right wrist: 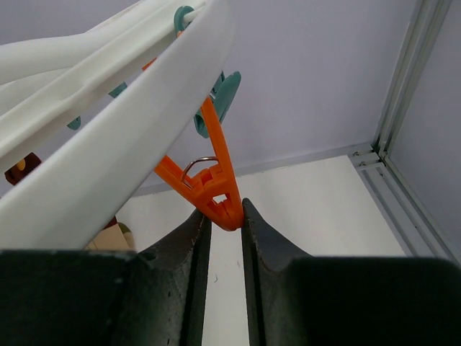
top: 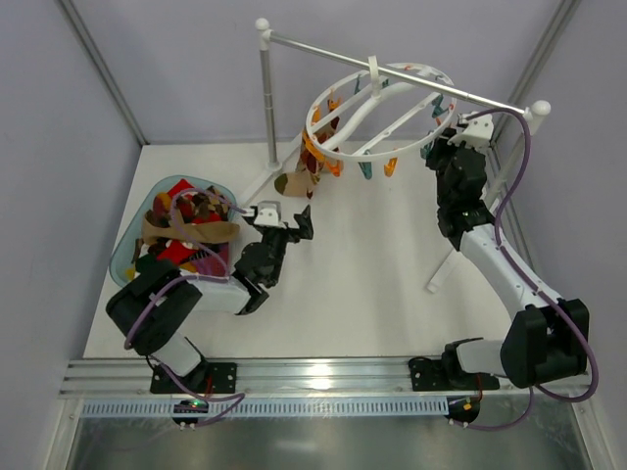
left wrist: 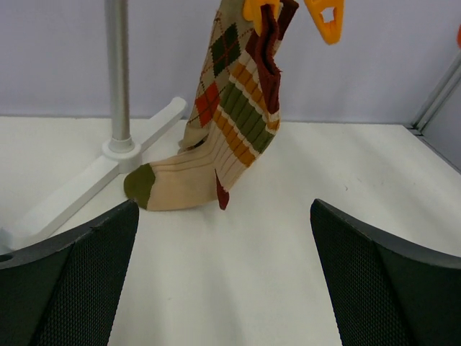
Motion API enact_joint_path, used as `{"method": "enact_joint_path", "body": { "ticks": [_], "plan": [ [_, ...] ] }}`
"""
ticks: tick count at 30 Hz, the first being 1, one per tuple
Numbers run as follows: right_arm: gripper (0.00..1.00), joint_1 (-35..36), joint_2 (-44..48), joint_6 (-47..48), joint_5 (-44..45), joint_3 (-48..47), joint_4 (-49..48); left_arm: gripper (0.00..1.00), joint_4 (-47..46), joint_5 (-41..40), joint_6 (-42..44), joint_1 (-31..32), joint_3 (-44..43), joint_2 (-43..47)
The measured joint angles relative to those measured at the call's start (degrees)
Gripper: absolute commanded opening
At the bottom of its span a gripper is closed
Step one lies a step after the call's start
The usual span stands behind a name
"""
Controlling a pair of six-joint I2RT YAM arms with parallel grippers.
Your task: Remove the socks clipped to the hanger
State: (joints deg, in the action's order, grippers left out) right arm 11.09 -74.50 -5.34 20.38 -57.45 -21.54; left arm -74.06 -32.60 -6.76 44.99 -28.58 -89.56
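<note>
Right tool (right wrist: 225,216) clenched on the lower end of an orange clip (right wrist: 209,176) that hangs under the rim of the white ring hanger (right wrist: 122,137), on the hanger's right side. Teal clip (right wrist: 220,101) just behind it. Left tool (top: 300,225) released, jaws wide, well above the tabletop (left wrist: 288,180), facing an argyle sock (left wrist: 230,122). Sock pinned by a second orange clip (left wrist: 259,9) on the hanger's left side, toe resting on the tabletop. Loose socks (top: 191,230) piled in a pale bin (top: 125,257) beside the left arm.

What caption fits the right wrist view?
Right tool closed on the lower tip of an orange clip hanging from the white hanger.
</note>
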Motion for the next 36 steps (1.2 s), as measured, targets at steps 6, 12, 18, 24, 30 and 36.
{"method": "enact_joint_path", "body": {
  "ticks": [6,12,18,24,30,36],
  "plan": [
    [0.15,-0.76,0.00,-1.05,-0.55,-0.02,0.20,0.99,-0.31,1.20,4.24,-0.02,-11.39,-12.61],
    [0.15,-1.22,0.00,-1.77,-2.29,-0.11,0.37,1.00,-0.26,1.22,5.79,-1.14,-19.02,-21.40],
    [0.15,-1.29,0.02,-2.25,-3.43,-0.09,0.42,1.00,-0.28,-0.39,4.15,-3.87,-26.36,-27.87],
    [0.16,-1.46,0.79,-2.34,-3.91,-0.09,0.57,0.90,-0.24,0.00,1.22,-6.80,-31.87,-33.20],
    [0.20,-1.46,1.18,-2.36,-4.33,-0.09,0.57,0.52,-0.28,1.88,-1.64,-6.99,-33.03,-35.85],
    [0.23,-1.62,1.18,-2.36,-4.52,-0.09,0.57,0.11,-0.31,3.34,-3.28,-6.75,-33.03,-36.33]
  ]
}}
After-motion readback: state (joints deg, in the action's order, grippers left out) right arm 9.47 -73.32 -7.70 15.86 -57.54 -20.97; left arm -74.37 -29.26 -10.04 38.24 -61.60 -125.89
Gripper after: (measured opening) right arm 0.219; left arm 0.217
